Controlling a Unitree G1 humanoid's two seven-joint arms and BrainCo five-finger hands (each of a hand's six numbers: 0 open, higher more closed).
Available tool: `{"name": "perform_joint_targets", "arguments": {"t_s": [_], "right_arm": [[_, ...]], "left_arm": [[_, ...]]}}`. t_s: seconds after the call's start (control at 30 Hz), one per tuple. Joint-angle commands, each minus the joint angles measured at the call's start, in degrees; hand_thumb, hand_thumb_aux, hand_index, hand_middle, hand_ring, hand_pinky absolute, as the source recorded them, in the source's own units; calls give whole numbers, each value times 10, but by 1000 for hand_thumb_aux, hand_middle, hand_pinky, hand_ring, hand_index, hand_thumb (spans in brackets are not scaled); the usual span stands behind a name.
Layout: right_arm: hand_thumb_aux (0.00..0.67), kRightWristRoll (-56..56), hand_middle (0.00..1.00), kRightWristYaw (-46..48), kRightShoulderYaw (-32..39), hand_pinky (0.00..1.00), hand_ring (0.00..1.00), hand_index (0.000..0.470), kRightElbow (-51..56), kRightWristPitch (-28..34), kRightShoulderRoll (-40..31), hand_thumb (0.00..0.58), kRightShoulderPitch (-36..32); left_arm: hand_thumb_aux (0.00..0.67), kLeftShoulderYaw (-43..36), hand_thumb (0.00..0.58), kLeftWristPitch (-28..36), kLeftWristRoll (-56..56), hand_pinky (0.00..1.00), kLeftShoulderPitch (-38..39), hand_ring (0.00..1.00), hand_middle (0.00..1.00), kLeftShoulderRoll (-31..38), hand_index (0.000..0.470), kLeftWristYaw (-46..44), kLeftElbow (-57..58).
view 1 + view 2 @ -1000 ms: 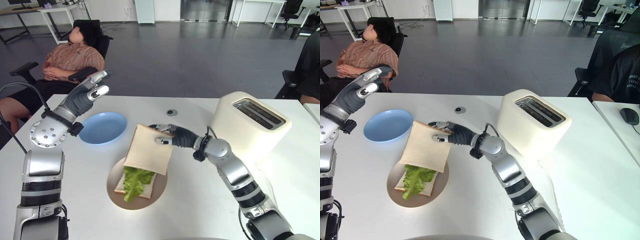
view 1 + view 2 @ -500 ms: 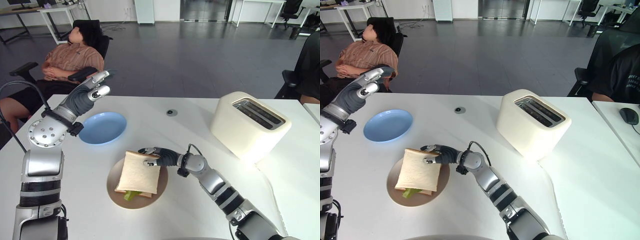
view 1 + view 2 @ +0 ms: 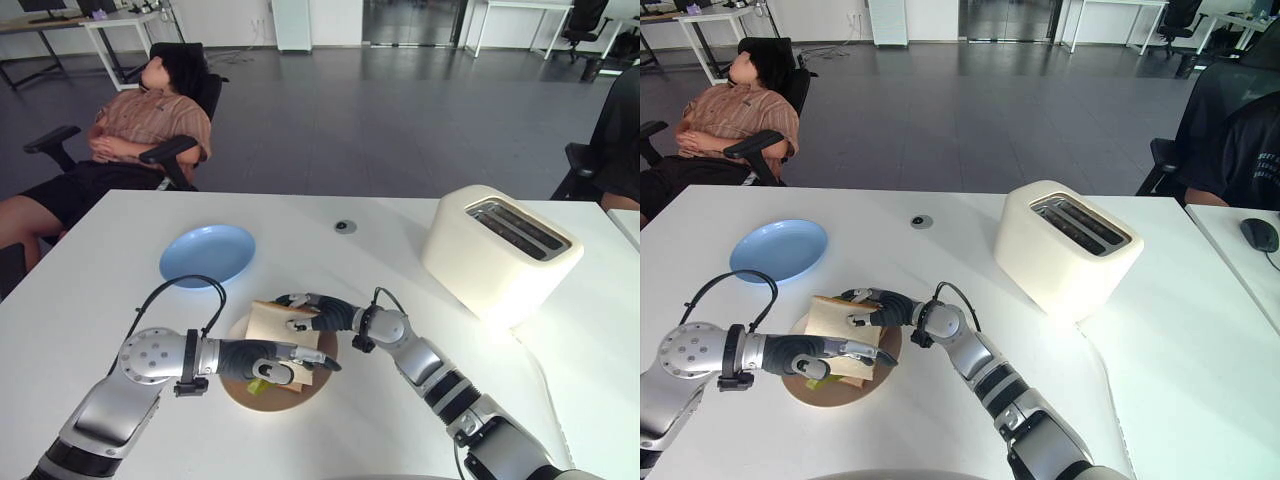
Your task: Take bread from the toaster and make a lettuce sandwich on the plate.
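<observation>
A sandwich sits on the tan plate [image 3: 268, 396] in the middle of the white table. Its top bread slice [image 3: 268, 320] lies over the lettuce [image 3: 261, 373], of which a small green bit peeks out at the front. My right hand [image 3: 320, 312] is at the slice's far right corner, fingers closed on its edge. My left hand [image 3: 277, 358] hovers over the front of the sandwich with its fingers stretched out to the right. The cream toaster [image 3: 497, 252] stands at the right, its slots dark.
A light blue plate [image 3: 207, 253] lies behind and left of the sandwich. A small round grommet [image 3: 345, 227] is set in the table behind it. The table's far edge runs close behind the toaster.
My right hand lowered the bread slice flat onto the lettuce. The left arm came down from beside the blue plate and its hand now hovers over the sandwich's front.
</observation>
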Motion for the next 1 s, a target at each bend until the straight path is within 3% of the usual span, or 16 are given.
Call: {"name": "perform_joint_targets", "arguments": {"t_s": [0.03, 0.23, 0.37, 0.4, 0.43, 0.47, 0.73, 1.0], "right_arm": [[670, -12, 0, 8, -3, 0, 0, 470, 5, 12, -9, 580, 6], [670, -13, 0, 10, -7, 0, 0, 470, 10, 12, -9, 580, 4], [670, -7, 0, 30, -7, 0, 0, 470, 7, 26, -12, 580, 4], [423, -7, 0, 39, -6, 0, 0, 297, 5, 32, -16, 501, 1], [357, -6, 0, 47, -7, 0, 0, 251, 0, 38, -20, 454, -2], [0, -5, 0, 52, -12, 0, 0, 0, -5, 43, -24, 0, -8], [0, 24, 0, 111, -72, 0, 0, 0, -88, 90, -54, 0, -77], [0, 20, 0, 73, -146, 0, 0, 0, -149, 105, -78, 0, -146]], "left_arm": [[0, -21, 0, -49, 77, 0, -25, 0, 0, -12, 0, 31, 66], [0, -29, 0, -99, 114, 0, -57, 0, 0, -29, 0, 59, 140], [0, -62, 0, -89, 132, 0, -75, 0, 0, -47, 0, 51, 202], [0, -72, 0, -79, 131, 0, -79, 0, 0, -51, 0, 46, 216], [0, -80, 0, -68, 128, 0, -83, 0, 0, -56, 0, 40, 227], [0, -88, 0, -57, 123, 0, -87, 0, 0, -61, 0, 33, 238], [0, -133, 0, 33, 115, 0, -144, 0, 0, -91, 0, -16, 309], [0, -136, 0, 54, 99, 0, -161, 0, 0, -93, 0, -43, 326]]}}
